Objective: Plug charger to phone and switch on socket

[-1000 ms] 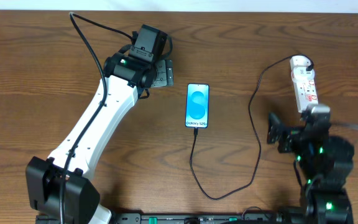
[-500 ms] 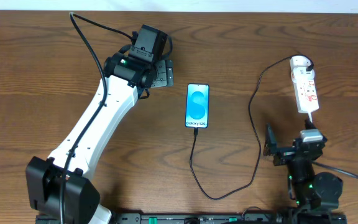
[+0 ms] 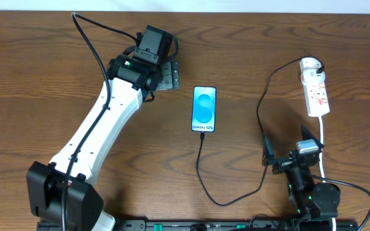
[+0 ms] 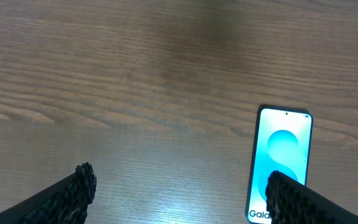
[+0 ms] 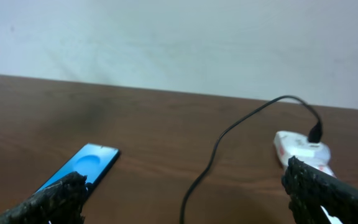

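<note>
The table (image 3: 37, 77) carries only the task items.

Left arm (image 3: 101, 125): it reaches toward the table's far side. Its fingers (image 4: 82, 186) stand wide apart, empty, just left of the phone (image 3: 204, 108). Risk: a sideways move down at the table would likely push the phone and strain the plug at its lower edge.

Right arm (image 3: 310, 192): it sits near the front edge, fingers (image 5: 319, 183) wide apart, holding nothing. Risk: the charger (image 3: 262, 128) and the white cord (image 3: 322, 138) both run well below it, so either could snag only if it came down.

Socket (image 3: 315, 86): it lies at the far right, well apart from the phone. The switch state cannot be read.

Charger: it loops from the socket's far end round to the phone, where it appears plugged in.
</note>
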Available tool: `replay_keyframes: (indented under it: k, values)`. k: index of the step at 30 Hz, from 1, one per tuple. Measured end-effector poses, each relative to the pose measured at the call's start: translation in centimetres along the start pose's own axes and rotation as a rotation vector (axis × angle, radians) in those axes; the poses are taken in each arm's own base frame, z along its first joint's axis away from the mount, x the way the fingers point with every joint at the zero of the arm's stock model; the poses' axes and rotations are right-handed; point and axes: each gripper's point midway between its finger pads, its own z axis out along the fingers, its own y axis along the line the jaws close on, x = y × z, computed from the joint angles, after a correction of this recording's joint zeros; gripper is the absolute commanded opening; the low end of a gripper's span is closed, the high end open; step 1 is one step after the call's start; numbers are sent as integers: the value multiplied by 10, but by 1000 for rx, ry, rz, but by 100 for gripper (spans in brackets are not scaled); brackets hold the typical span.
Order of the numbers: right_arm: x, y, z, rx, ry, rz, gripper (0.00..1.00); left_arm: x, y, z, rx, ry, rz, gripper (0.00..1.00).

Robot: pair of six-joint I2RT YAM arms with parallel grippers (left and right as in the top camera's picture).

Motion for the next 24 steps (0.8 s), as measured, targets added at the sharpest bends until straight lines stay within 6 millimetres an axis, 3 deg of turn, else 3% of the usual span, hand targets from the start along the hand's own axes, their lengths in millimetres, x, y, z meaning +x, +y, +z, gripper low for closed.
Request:
replay_keyframes:
  k: [4,24]
  values:
    - [9,2,0,-2,36,2,99,0,0,0,0,0,0,89]
    - [9,-1,0,16,37,2,99,0,0,0,0,0,0,89]
